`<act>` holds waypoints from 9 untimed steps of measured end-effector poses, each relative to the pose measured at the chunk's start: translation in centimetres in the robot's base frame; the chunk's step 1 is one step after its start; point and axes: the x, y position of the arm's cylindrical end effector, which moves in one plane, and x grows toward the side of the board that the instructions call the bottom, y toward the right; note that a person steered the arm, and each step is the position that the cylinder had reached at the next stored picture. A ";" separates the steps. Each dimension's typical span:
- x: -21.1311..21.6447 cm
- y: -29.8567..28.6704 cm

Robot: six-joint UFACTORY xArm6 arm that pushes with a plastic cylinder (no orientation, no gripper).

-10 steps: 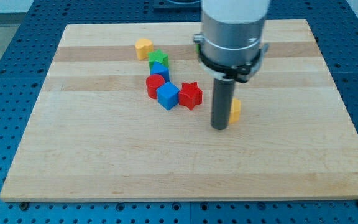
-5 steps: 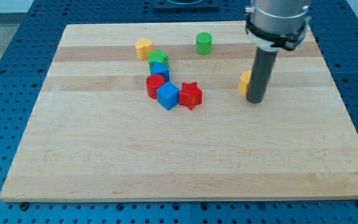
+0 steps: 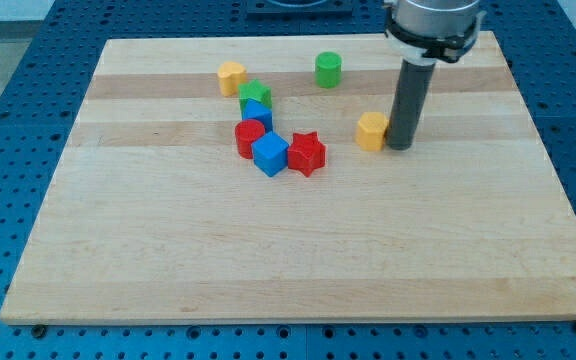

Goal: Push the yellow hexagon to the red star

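- My tip [image 3: 400, 146] rests on the worktop [image 3: 288, 250], touching the yellow hexagon [image 3: 372, 130] from its 3 o'clock side; the tool is a plain rod, has no jaws and grips nothing
- The yellow hexagon lies at 3 o'clock of the red star [image 3: 307, 153], apart from it
- The red star touches the blue cube [image 3: 270, 154]; a red block [image 3: 249, 136] sits at the cube's 10 o'clock
- The green cylinder [image 3: 328, 70] stands alone at 12 o'clock of the star
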 end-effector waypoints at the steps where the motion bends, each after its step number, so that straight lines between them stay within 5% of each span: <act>1: -0.6 -1.5; 4: -4.7 -2.6; 9: -4.6 -4.7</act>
